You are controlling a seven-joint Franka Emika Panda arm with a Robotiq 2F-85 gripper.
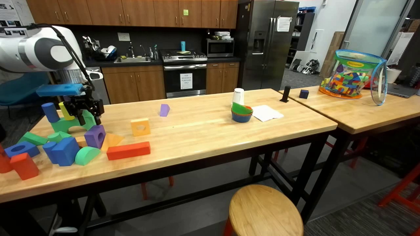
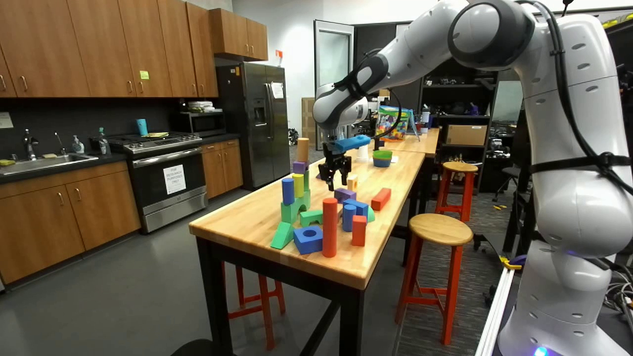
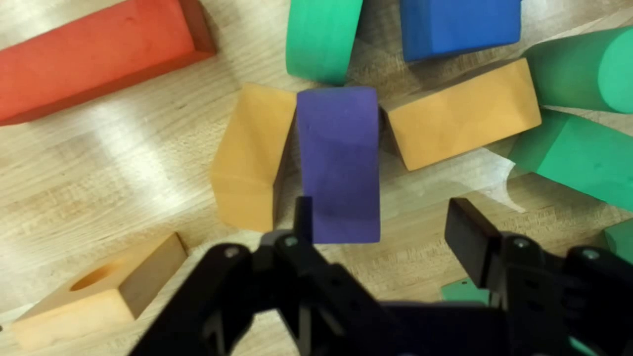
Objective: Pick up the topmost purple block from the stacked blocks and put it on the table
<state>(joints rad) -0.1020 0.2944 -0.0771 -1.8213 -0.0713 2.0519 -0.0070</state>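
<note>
Wrist view: gripper (image 3: 383,227) is released, jaws wide apart, above a dark purple block (image 3: 341,168). One of its fingers (image 3: 304,217) overlaps the block's corner in this view; can't tell if they touch. Block sits between an orange wedge (image 3: 252,158) and an orange block (image 3: 465,116), green half-round (image 3: 324,39) just past its end. Red block (image 3: 94,62) and holed orange block (image 3: 74,316) lie to one side on the table (image 1: 203,134).

In an exterior view, the same purple block shows a hole, low in the pile, gripper just above it.

In both exterior views, stacked blocks (image 2: 292,205): green arch (image 1: 62,125) with blue cylinder (image 2: 288,191) and yellow block (image 2: 298,185) on top. Second purple block (image 2: 299,167) sits higher up there in an exterior view, tan block (image 2: 302,150) right above it. Can't tell which purple one the task means.

Pale lilac block (image 1: 164,110) is on the table, well apart from the pile. Red cylinder (image 2: 329,227) stands upright, holed blue block (image 2: 307,243) just beside it.
</note>
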